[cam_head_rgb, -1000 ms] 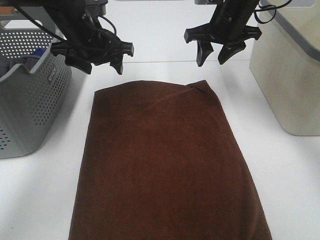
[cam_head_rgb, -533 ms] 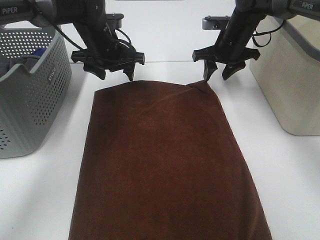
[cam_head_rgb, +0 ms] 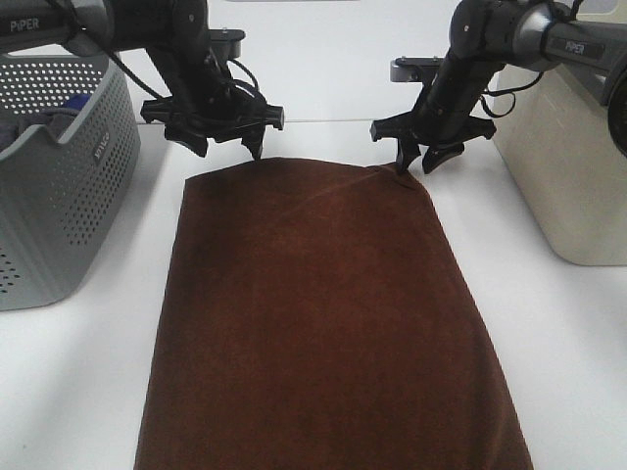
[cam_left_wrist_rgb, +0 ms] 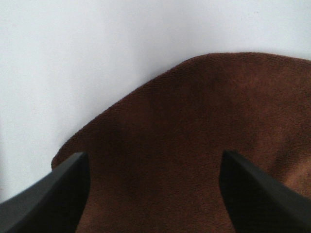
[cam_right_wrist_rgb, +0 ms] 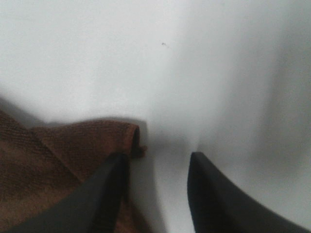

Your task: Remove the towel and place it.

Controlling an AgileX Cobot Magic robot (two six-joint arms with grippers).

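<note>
While the large rectangular dark brown plush towel (cam_head_rgb: 323, 313) lies spread flat on the white table (cam_head_rgb: 88, 392), between a grey perforated plastic basket (cam_head_rgb: 59, 196) and a beige bin (cam_head_rgb: 578, 176), the black left tool (cam_head_rgb: 226, 150) hovers above its far edge, just right of the far-left corner, jaws wide apart. Black right tool (cam_head_rgb: 418, 164) at the far-right corner: jaws apart, one finger on the turned-up cloth, the other over bare table, nothing clamped.

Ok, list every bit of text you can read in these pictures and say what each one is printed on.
"PiPER": white lettering on the black left arm.
White lettering on the black right arm: probably the same word, but too small to be sure.
Raised mark on the wall of the grey perforated plastic basket: too small to read.
Dark brown plush towel: no text shows.
Both wrist views: none.
</note>
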